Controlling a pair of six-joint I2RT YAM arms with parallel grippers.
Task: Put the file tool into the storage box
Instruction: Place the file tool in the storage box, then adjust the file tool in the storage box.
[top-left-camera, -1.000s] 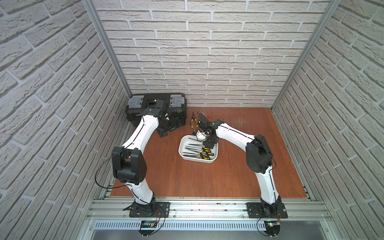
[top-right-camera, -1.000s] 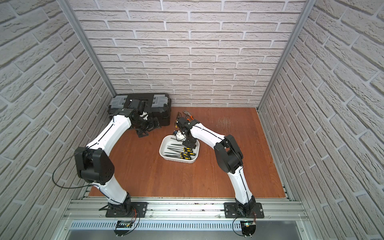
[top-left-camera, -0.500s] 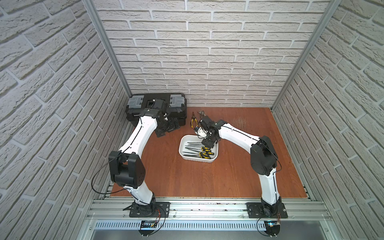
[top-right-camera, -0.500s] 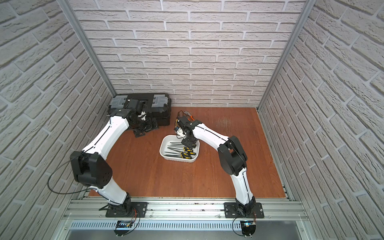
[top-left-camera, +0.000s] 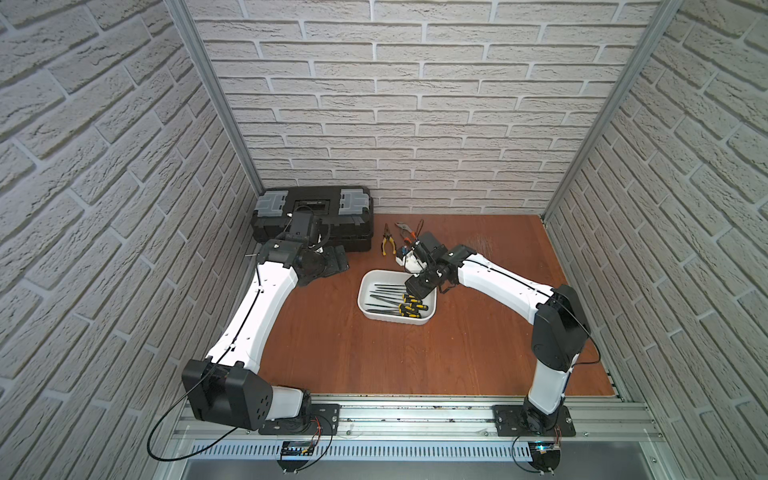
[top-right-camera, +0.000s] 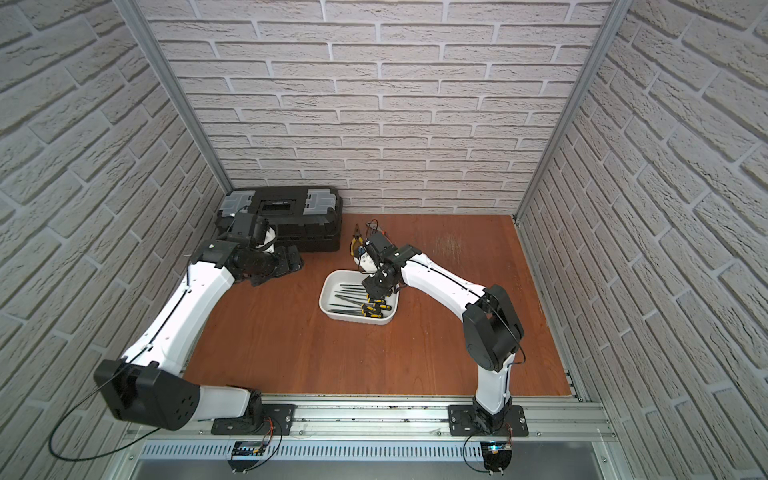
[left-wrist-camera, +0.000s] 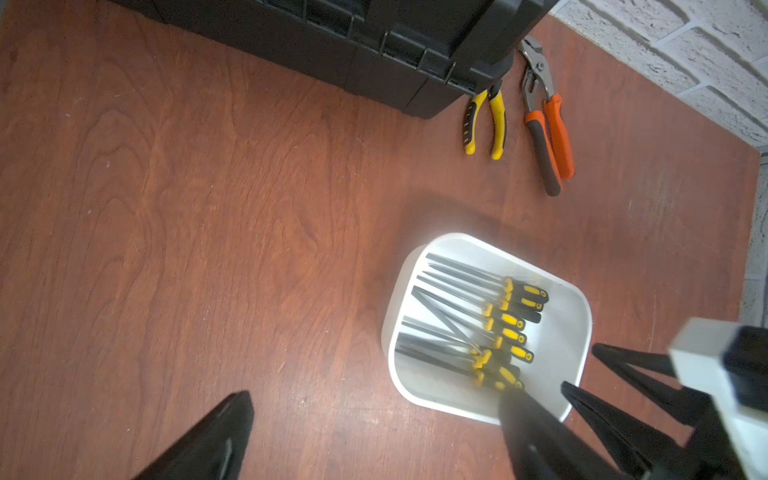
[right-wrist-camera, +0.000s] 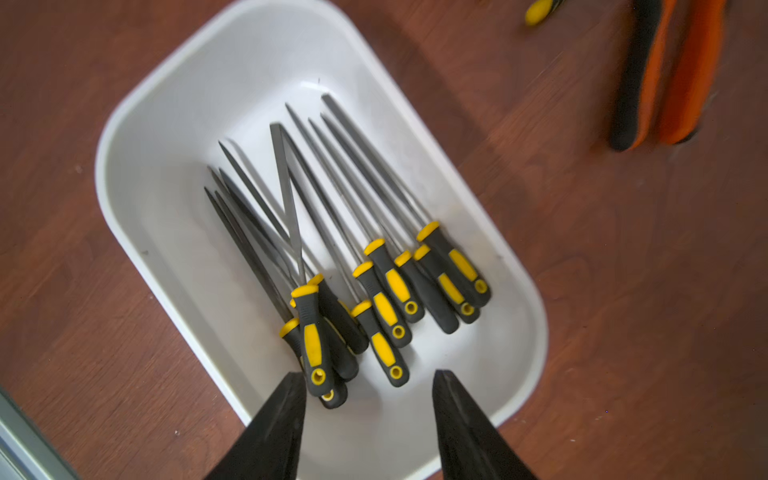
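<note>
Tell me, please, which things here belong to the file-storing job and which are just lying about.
Job in hand: the storage box; the files lying in it; the right end effector, open above them.

Lying about: the black toolbox; the yellow-handled pliers; the orange-handled pliers, both pairs beside the toolbox.

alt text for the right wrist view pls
A white storage box on a wooden table holds a pile of file tools with black-and-yellow handles. The right gripper is over the handle end, its black fingers apart, nothing between them. Orange-handled pliers lie on the table nearby.
</note>
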